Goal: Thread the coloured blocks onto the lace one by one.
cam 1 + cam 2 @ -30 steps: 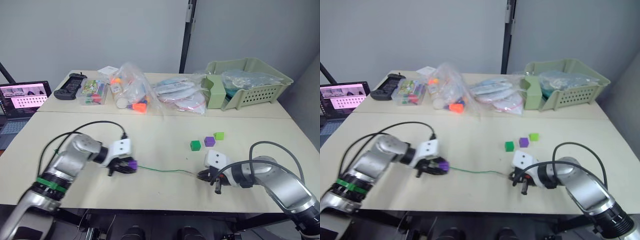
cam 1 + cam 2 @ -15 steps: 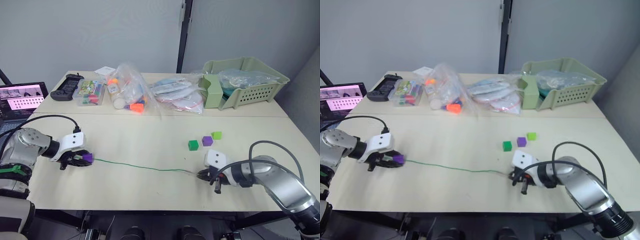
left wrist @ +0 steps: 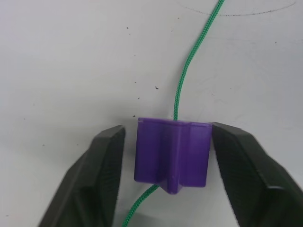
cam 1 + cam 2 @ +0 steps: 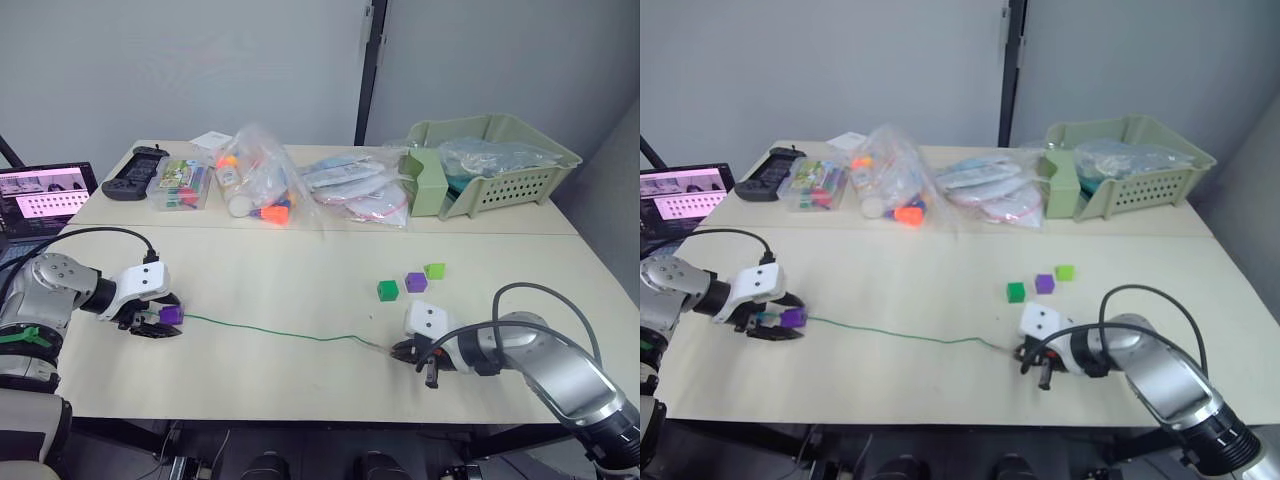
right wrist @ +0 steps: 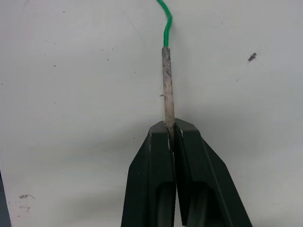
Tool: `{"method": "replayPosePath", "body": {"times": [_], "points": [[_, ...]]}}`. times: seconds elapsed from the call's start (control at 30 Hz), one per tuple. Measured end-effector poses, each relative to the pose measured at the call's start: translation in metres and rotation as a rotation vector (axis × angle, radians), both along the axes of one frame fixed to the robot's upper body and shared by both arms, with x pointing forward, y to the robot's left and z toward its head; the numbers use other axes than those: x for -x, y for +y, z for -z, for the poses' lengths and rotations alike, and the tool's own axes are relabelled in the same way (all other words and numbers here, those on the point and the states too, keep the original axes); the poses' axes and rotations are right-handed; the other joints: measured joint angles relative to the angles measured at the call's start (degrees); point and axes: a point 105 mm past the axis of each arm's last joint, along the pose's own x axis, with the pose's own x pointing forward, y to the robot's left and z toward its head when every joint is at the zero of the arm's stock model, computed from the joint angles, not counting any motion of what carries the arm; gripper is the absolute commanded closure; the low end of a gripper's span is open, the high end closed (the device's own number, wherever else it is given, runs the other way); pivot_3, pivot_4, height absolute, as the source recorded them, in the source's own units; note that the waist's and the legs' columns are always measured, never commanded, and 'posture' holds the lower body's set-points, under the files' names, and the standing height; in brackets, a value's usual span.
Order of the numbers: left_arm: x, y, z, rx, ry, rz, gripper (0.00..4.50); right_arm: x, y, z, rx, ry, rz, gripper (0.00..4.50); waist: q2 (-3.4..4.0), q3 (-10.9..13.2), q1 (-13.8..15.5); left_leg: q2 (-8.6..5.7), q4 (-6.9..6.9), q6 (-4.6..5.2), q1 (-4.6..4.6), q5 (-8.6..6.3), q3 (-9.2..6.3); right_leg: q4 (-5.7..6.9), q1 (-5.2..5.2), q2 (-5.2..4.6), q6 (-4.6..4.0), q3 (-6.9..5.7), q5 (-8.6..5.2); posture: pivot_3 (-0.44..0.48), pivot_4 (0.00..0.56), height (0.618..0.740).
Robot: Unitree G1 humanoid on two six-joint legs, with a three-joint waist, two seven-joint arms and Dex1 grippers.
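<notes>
1. Your left gripper [image 4: 152,322] sits low at 9 o'clock on the table [image 4: 300,280], its two black fingers [image 3: 97,175] parted on either side of a purple block [image 3: 173,156]. One finger looks to touch a side face and the other stands just clear, so you cannot call this a grip.
2. The lace [image 4: 270,332] enters the block at one face and leaves at the opposite one, so this block reads as threaded. From there the lace runs across the table toward 4 o'clock.
3. Your right gripper [image 4: 402,351] has its fingers pressed together on the pale stiff tip [image 5: 167,90], with most of the tip sticking out beyond them.
4. Keep that pinch firm and low; a slack tip would likely let the lace wander.
5. Back the left fingers off straight, so neither one drags the block along the lace.
6. Three blocks wait loose at 2 o'clock: dark green block [image 4: 388,290], second purple block [image 4: 415,282], lime block [image 4: 435,270]. The dark green lies nearest the tip, a sensible next pick.
</notes>
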Motion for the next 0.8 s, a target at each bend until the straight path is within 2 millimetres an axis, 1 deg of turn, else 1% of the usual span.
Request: {"method": "replayPosePath", "body": {"times": [0.1, 0.13, 0.2, 0.27, 0.37, 0.4, 0.47, 0.53, 0.63, 0.73, 0.8], "points": [[-0.001, -0.014, -0.015, 0.056, -0.007, 0.029, 0.53, -0.002, 0.006, -0.003, -0.006, -0.011, -0.018, 4.5, 0.0, 0.0, 0.08, 0.01, 0.14, 0.0, -0.35, 0.0, 0.0, 0.11, -0.37, 0.0, -0.01, 0.0, 0.03, 0.0, 0.15, 0.74], [-0.002, -0.023, -0.021, 0.079, -0.012, 0.052, 0.53, -0.003, 0.008, -0.004, -0.007, -0.014, -0.024, 4.5, 0.0, 0.0, 0.11, 0.01, 0.21, 0.0, -0.52, 0.0, -0.03, 0.15, -0.5, 0.0, 0.0, 0.0, 0.04, 0.0, 0.15, 0.74], [-0.001, -0.048, -0.03, 0.127, -0.025, 0.123, 0.53, -0.004, 0.016, -0.007, -0.011, -0.016, -0.05, 4.5, 0.0, 0.0, 0.17, 0.04, 0.44, 0.0, -0.7, 0.0, -0.06, 0.39, -0.69, -0.01, 0.0, -0.01, 0.05, 0.0, 0.15, 0.74], [0.006, -0.087, -0.031, 0.195, -0.022, 0.23, 0.53, -0.006, 0.028, -0.009, -0.019, -0.017, -0.074, 4.5, 0.0, 0.0, 0.12, -0.01, 0.5, 0.01, -0.69, -0.02, -0.1, 0.53, -0.68, -0.06, 0.01, 0.01, 0.05, 0.0, 0.15, 0.74], [0.017, -0.124, -0.025, 0.267, 0.014, 0.298, 0.53, -0.007, 0.035, -0.009, -0.01, -0.011, -0.085, 4.5, -0.01, 0.0, 0.04, 0.0, 0.52, 0.01, -0.69, -0.02, -0.13, 0.55, -0.69, -0.01, 0.01, 0.01, 0.05, 0.0, 0.15, 0.74], [0.019, -0.141, -0.025, 0.306, 0.01, 0.315, 0.53, -0.008, 0.037, -0.008, 0.001, -0.003, -0.081, 4.5, -0.01, 0.0, 0.09, 0.0, 0.53, 0.01, -0.66, -0.02, -0.14, 0.55, -0.66, -0.01, 0.01, 0.01, 0.05, 0.0, 0.15, 0.74], [0.028, -0.184, -0.021, 0.373, 0.003, 0.401, 0.53, -0.011, 0.048, -0.01, -0.003, -0.009, -0.1, 4.5, -0.01, 0.0, 0.29, -0.07, 0.64, 0.01, -0.7, -0.02, -0.19, 0.57, -0.62, -0.01, 0.01, 0.0, 0.05, 0.0, 0.15, 0.74], [0.031, -0.213, -0.015, 0.409, -0.008, 0.433, 0.53, -0.011, 0.056, -0.012, -0.004, -0.013, -0.112, 4.5, -0.01, 0.0, 0.24, -0.18, 0.64, 0.01, -0.7, -0.02, -0.19, 0.58, -0.63, -0.01, 0.01, 0.01, 0.06, 0.0, 0.15, 0.74], [0.03, -0.229, -0.006, 0.418, -0.026, 0.426, 0.53, -0.012, 0.054, -0.007, 0.013, 0.007, -0.088, 4.5, -0.01, 0.0, 0.12, -0.25, 0.62, 0.01, -0.66, -0.02, -0.31, 0.74, -0.67, -0.01, -0.02, 0.01, 0.07, 0.0, 0.15, 0.74], [0.033, -0.245, 0.0, 0.432, -0.03, 0.455, 0.53, -0.012, 0.056, -0.005, 0.021, 0.014, -0.084, 4.5, -0.01, 0.0, 0.03, -0.29, 0.62, 0.01, -0.64, -0.02, -0.52, 0.82, -0.69, -0.05, -0.02, 0.02, 0.07, 0.0, 0.15, 0.74], [0.032, -0.246, 0.01, 0.412, -0.022, 0.455, 0.53, -0.013, 0.057, -0.007, 0.021, 0.009, -0.085, 4.5, -0.01, 0.0, -0.06, -0.3, 0.61, 0.01, -0.62, -0.02, -0.58, 0.82, -0.68, -0.04, -0.02, 0.02, 0.07, 0.0, 0.15, 0.74]]}}
